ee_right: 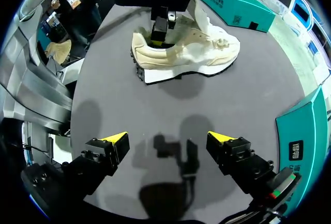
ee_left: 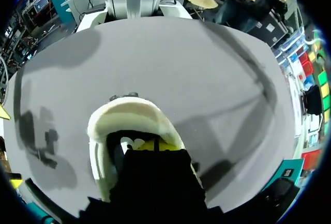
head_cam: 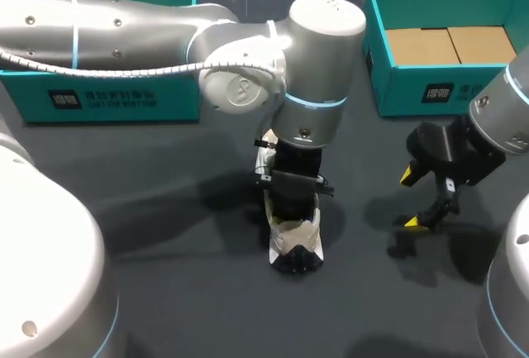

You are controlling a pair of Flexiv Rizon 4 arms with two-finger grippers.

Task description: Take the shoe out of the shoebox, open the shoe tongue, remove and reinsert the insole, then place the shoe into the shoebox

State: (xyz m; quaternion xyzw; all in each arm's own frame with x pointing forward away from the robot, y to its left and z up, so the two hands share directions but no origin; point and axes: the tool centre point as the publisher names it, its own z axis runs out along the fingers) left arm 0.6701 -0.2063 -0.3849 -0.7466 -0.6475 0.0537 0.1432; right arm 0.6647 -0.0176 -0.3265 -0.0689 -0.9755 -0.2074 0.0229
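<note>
Head view: left arm [head_cam: 322, 60] covers shoe [head_cam: 296, 244] heel; shoebox [head_cam: 446, 89] beyond right tool [head_cam: 412, 199].

It was a robotics lab: a silver left arm [head_cam: 124, 27] and right arm [head_cam: 504, 118] stood over a dark grey table [head_cam: 165, 209] bearing a teal shoebox [head_cam: 397, 85] and another teal box [head_cam: 107, 102].

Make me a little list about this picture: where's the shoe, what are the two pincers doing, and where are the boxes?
shoe: cream, on its sole on the table, outside both boxes
left pincer: down inside the shoe's opening
right pincer: open, empty, above the table, apart from the shoe
boxes: left teal box and right teal box at the table's far side
inside the right one: brown cardboard
</note>
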